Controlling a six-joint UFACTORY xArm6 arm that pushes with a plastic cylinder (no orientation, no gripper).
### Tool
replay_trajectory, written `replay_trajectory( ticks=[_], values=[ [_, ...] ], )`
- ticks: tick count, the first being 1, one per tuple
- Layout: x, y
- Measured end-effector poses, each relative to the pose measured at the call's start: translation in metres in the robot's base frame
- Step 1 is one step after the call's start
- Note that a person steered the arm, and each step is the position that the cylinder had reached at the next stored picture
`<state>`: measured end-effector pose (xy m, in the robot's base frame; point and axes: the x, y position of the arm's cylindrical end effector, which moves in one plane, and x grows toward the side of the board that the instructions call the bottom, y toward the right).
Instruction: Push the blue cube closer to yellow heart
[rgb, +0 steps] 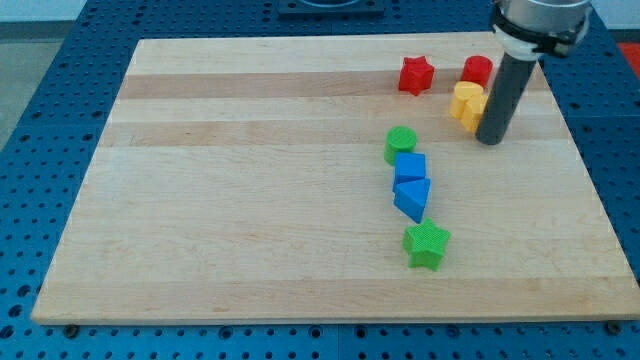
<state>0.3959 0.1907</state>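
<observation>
The blue cube (410, 166) sits right of the board's middle, touching a green cylinder (400, 144) above it and a blue triangular block (412, 198) below it. The yellow heart (466, 103) lies at the upper right, beside a second yellow block partly hidden by my rod. My tip (490, 139) rests on the board just right of and below the yellow heart, touching or nearly touching the second yellow block, and well to the right of and above the blue cube.
A red star (416, 75) and a red cylinder-like block (477, 70) lie near the board's top edge, above the yellow heart. A green star (427, 245) lies below the blue triangular block. The wooden board (250, 200) sits on a blue perforated table.
</observation>
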Motion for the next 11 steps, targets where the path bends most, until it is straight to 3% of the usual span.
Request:
replay_trajectory(
  ticks=[1,2,3,4,7,9,11],
  values=[
    [0.013,0.015],
    [-0.010,0.036],
    [-0.039,0.038],
    [-0.038,0.012],
    [-0.062,0.014],
    [-0.052,-0.117],
    [-0.046,-0.146]
  ],
)
